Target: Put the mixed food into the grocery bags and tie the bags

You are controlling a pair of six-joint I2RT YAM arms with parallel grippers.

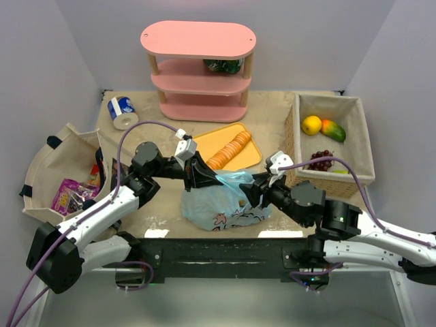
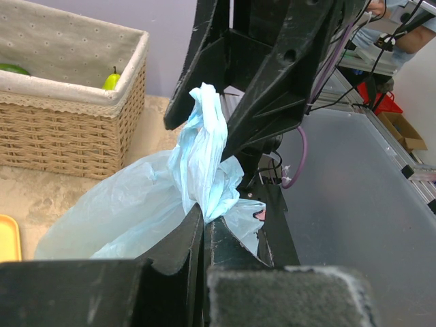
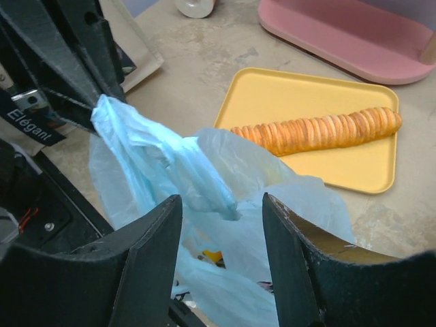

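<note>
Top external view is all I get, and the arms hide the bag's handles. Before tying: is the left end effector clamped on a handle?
Observer: Yes. The left wrist view shows the left end effector shut on a twisted handle of the grocery bag.
Operator: And the right one?
Observer: The right end effector is open, its fingers either side of the bunched plastic, not pinching.
Operator: Is the handle lined up?
Observer: Yes; in the right wrist view it runs down into the gap between those fingers.
</note>
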